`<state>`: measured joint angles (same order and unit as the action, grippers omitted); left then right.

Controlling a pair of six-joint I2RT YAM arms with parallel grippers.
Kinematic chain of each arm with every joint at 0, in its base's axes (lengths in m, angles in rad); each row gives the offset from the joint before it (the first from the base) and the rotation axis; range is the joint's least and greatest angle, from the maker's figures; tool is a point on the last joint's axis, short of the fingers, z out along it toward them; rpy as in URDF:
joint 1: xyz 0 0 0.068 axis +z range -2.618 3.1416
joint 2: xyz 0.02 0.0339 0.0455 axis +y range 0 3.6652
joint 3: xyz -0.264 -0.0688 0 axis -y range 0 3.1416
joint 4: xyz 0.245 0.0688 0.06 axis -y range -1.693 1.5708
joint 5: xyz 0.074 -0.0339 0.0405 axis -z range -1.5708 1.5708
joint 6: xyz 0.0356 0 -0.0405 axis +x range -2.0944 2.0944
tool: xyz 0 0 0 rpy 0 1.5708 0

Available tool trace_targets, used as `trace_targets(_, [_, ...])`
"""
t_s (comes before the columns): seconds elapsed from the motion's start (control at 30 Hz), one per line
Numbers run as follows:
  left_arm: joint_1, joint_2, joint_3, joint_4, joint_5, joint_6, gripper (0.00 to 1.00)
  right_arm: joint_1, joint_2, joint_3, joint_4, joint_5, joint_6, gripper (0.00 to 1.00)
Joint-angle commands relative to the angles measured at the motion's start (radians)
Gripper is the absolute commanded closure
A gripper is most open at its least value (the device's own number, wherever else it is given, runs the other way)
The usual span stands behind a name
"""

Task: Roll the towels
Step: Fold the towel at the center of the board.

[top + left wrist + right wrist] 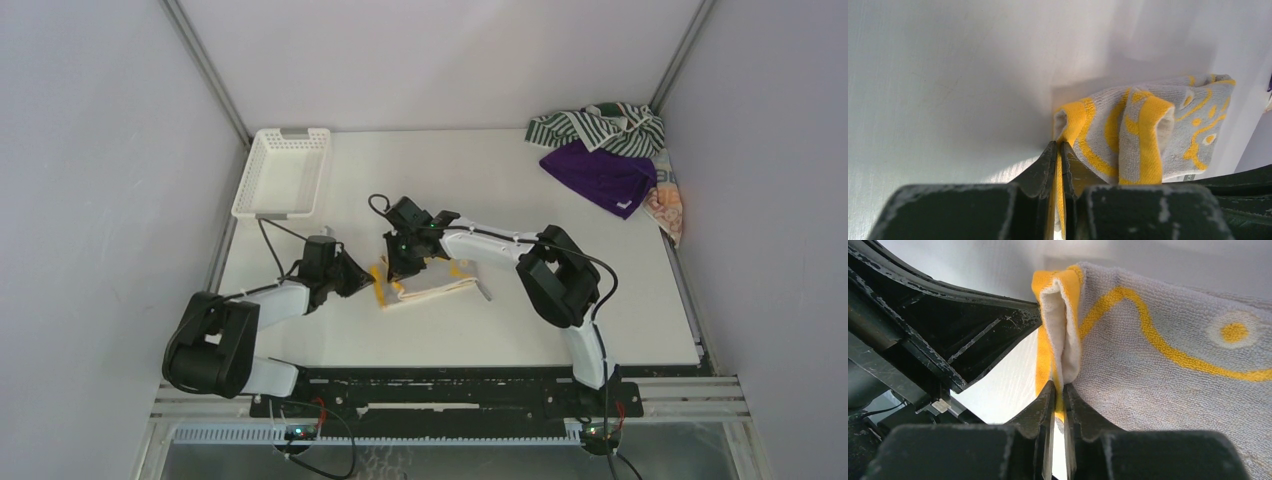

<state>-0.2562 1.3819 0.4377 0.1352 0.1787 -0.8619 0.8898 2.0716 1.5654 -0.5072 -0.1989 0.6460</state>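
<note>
A yellow-and-white towel [432, 290] lies partly folded in the middle of the table. My left gripper [372, 276] is at its left end, shut on the yellow hem. In the left wrist view the hem runs between the fingertips [1058, 145], with the towel [1148, 130] bunched behind them. My right gripper [405, 268] reaches in from the right onto the same end. Its jaws [1058, 386] pinch a folded yellow edge of the towel [1173, 365]. Three more towels lie heaped at the far right corner: green-and-white striped [595, 125], purple [600, 175] and orange-patterned [668, 205].
A white lattice basket [283, 172] stands at the far left of the table. The left gripper's black body [948, 335] sits close beside the right gripper. White walls enclose the table on three sides.
</note>
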Motion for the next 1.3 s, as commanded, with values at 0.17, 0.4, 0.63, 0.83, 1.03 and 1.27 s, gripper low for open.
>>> trace_targets(0.17, [-0.007, -0.033, -0.016, -0.012, -0.017, 0.016, 0.90, 0.021, -0.011, 0.025, 0.061, -0.071, 0.015, 0.80])
trace_targets(0.4, [-0.005, -0.082, -0.013, -0.069, -0.065, 0.023, 0.87, 0.033, -0.087, -0.010, 0.126, -0.177, -0.003, 0.73])
trace_targets(0.63, [0.002, -0.266, -0.006, -0.254, -0.195, 0.059, 0.74, -0.049, -0.274, -0.168, 0.139, -0.108, -0.073, 0.69])
trace_targets(0.83, [-0.047, -0.352, 0.097, -0.334, -0.212, 0.080, 0.56, -0.224, -0.376, -0.328, 0.202, -0.146, -0.099, 0.67])
trace_targets(1.03, [-0.052, -0.207, 0.162, -0.274, -0.152, 0.084, 0.51, -0.263, -0.410, -0.424, 0.241, -0.145, -0.129, 0.66])
trace_targets(1.27, [-0.039, -0.052, 0.268, -0.233, -0.107, 0.112, 0.48, -0.270, -0.409, -0.467, 0.289, -0.159, -0.153, 0.64])
